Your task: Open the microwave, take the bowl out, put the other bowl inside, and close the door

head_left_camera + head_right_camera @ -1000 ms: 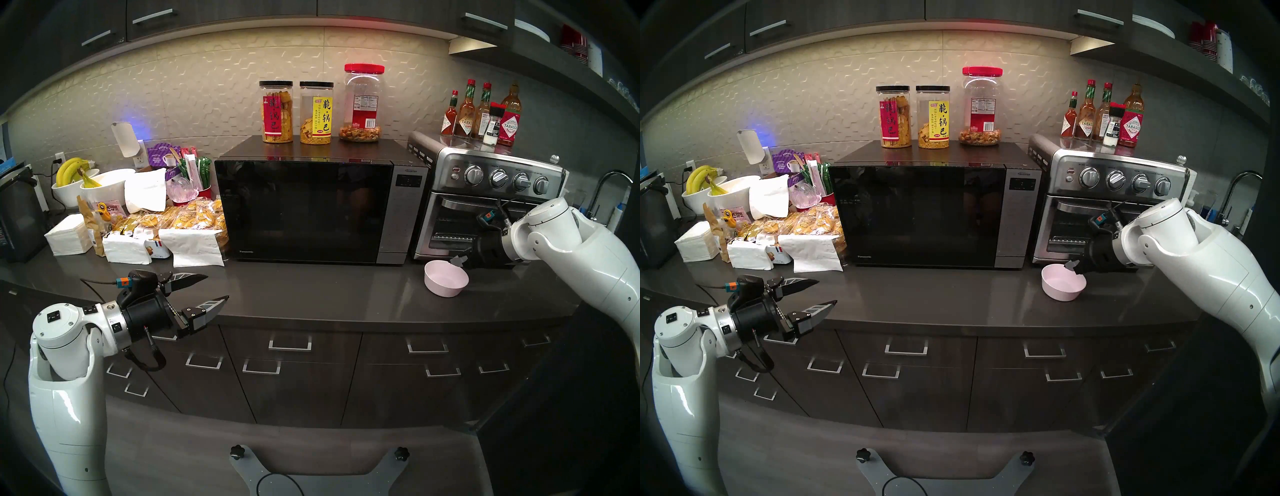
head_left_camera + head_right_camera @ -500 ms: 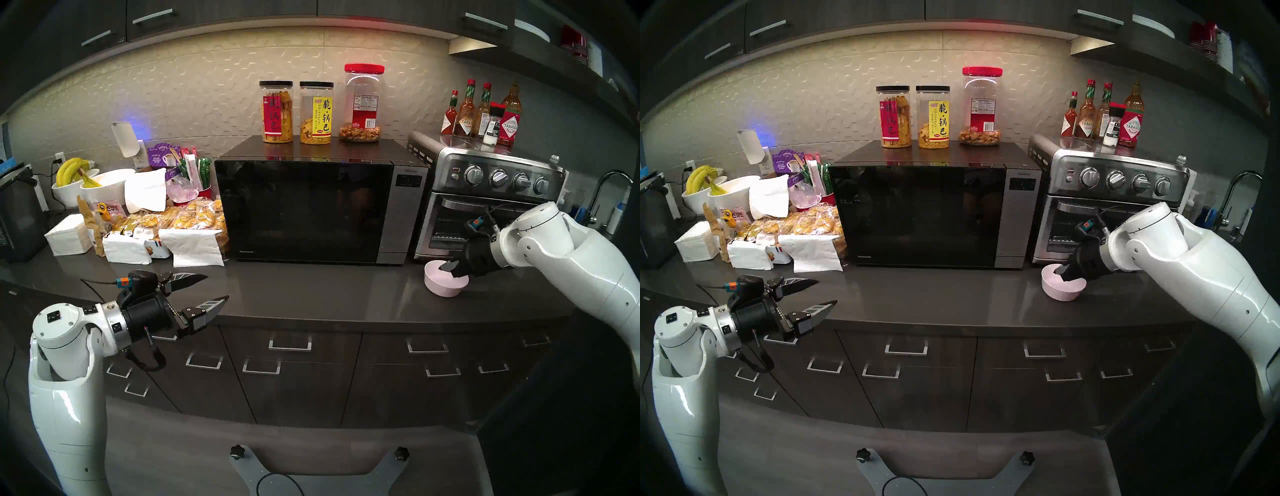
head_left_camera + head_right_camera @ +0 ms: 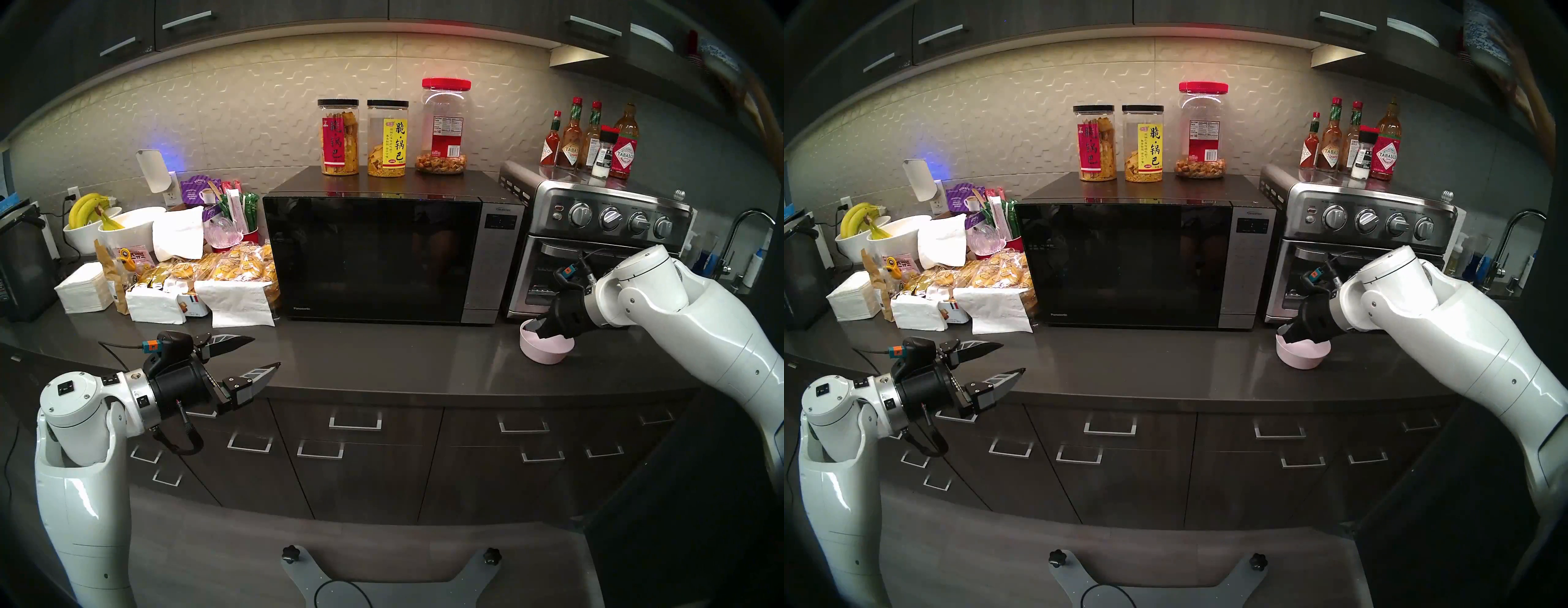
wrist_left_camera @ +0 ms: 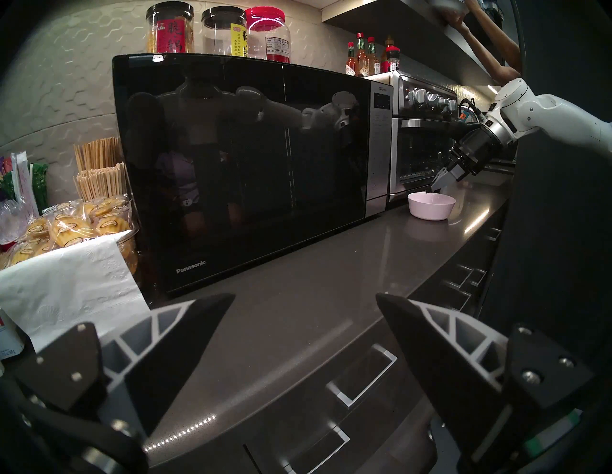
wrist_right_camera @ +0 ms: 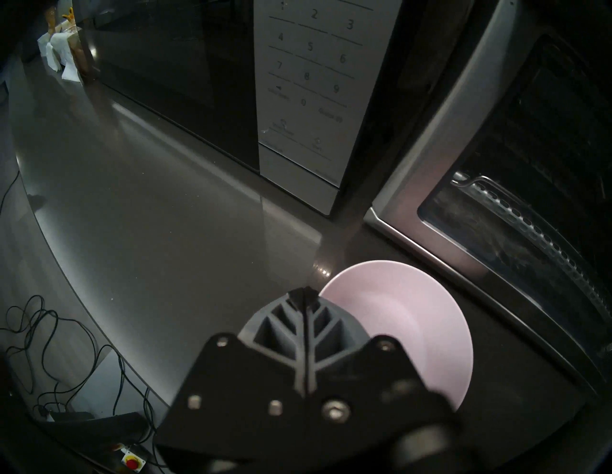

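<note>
door (image 3: 373, 259): shut, flush w/ the microwave (image 3: 492, 263) front; you see nothing of the inside thru the black glass, so the white bowl can't be placed.
pink bowl (image 3: 547, 350): upright on the counter (image 3: 382, 361), just in front of the toaster oven (image 3: 594, 237), right of the microwave; same spot as a sec ago.
right gripper (image 5: 303, 299): fingers pressed together tip to tip, holding nothing. a sec ago it hung off the bowl's right rim w/ jaws apart; since then it closed & slid left, so tips now sit over the bowl's left rim, pointing down-left toward the control strip (image 5: 308, 82). whether it touches the rim, you can't tell.
meaning: closed tips heading for the strip read as a poke at the door release, not a grab of the bowl; task is at step 1.
left gripper (image 3: 250, 356): jaws wide apart, empty, level above the counter's front edge, well left of the door; no change.
watch: tips may clip the bowl rim on the way past.
</note>
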Robot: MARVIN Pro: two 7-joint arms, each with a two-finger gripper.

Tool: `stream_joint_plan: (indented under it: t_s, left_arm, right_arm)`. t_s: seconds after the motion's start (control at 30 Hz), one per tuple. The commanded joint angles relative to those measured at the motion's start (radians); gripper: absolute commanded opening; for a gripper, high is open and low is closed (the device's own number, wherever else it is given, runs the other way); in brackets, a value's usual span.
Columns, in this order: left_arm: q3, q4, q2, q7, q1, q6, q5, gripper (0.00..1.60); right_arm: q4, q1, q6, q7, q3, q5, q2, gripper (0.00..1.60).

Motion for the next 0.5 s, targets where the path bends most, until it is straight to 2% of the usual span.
stream_joint_plan:
  t_s: [0.0,0.47]
  left_arm:
    - [0.0,-0.012,0.0,-0.003,0.0,0.002,-0.003,1.6]
    - [0.0,-0.012,0.0,-0.003,0.0,0.002,-0.003,1.6]
  right_arm:
    - [0.013,0.029,0.013,-0.024,0.009,0.001,-0.061,0.0]
    - [0.064,0.033,0.039,-0.067,0.003,0.002,-0.152,0.0]
